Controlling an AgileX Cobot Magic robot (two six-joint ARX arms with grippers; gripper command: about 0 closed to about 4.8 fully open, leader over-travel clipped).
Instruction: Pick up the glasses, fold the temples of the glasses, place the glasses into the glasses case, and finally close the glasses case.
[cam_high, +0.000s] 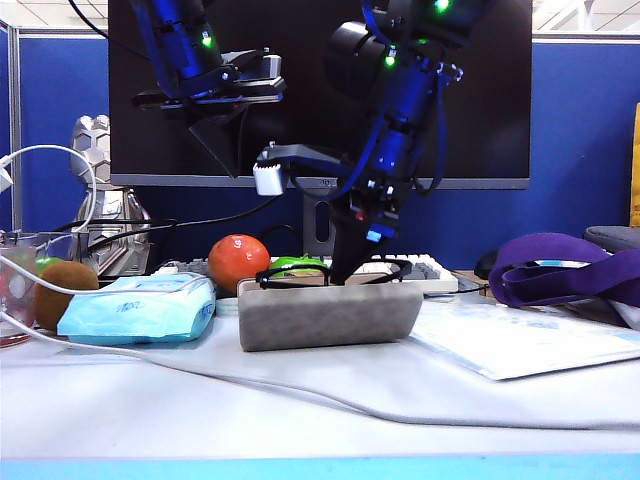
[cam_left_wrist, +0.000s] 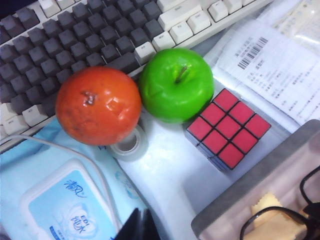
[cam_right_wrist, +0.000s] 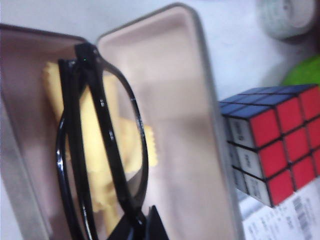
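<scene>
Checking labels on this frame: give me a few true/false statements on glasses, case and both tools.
1. The glasses case is open. True: its tan lining shows.
2. The temples are spread wide. False: they lie folded behind the lenses.
3. The right tool is shut on the glasses, holding them over the open case. True.
4. The left tool grips the orange fruit. False: it is shut, holds nothing and hangs above the light-blue wipes pack.
5. A yellow cloth lies inside the case. True.
6. The cube sits inside the case. False: it stands on the table beside it.
</scene>
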